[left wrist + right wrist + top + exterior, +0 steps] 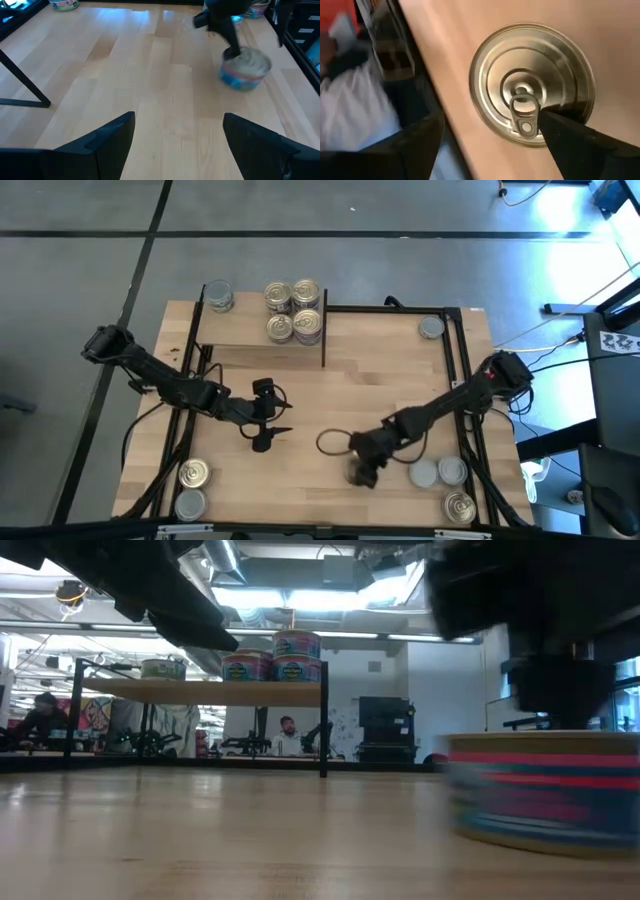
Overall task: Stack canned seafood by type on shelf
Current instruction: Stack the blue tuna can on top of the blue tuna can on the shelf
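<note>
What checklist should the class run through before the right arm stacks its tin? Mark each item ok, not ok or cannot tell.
1. Right gripper is over a pull-tab tin: ok.
2. Its jaws are closed on the tin: ok in the right wrist view; cannot tell how low they sit.
3. Left gripper is open, empty and away from that tin: ok.
4. Shelf has bare board between the lone tin and the stacked tins: ok.
5. Which shelf stack matches this tin's type: cannot tell.
6. Loose cable loop lies beside the right gripper: not ok, could snag.
</note>
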### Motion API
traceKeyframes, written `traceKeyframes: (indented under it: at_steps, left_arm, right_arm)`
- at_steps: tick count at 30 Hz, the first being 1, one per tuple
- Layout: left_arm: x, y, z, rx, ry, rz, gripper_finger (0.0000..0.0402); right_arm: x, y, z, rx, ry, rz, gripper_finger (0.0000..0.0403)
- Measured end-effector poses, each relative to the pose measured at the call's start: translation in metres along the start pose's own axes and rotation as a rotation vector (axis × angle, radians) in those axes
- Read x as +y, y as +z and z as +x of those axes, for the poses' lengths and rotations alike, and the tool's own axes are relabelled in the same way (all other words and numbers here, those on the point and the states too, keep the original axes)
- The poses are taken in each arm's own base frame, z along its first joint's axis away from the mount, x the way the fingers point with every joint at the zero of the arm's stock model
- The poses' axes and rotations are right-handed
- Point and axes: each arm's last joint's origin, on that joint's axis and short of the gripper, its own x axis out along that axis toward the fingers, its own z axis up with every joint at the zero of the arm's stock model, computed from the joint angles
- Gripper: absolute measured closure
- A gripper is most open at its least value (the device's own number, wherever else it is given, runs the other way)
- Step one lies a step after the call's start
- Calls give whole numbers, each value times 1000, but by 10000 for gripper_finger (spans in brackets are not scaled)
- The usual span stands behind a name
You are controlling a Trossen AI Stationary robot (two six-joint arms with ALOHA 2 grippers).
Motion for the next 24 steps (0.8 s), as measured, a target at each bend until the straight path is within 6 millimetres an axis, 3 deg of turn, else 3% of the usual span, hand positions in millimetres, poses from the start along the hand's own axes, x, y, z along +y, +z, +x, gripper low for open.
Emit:
traceKeyframes:
  at_steps: [7, 15, 20, 24]
  left_arm:
    - [0, 0, 0, -1, 6, 0, 101]
    - [1, 2, 0, -22, 25, 36, 101]
    - [2, 1, 0, -23, 54, 14, 101]
    - [2, 2, 5, -38, 60, -17, 101]
  right_arm:
    - [-16, 34, -10, -305, -124, -82, 73]
    - [-28, 56, -19, -529, -309, -238, 73]
    - [-25, 60, -20, -604, -377, -383, 73]
    - [-10, 53, -40, -605, -360, -467, 72]
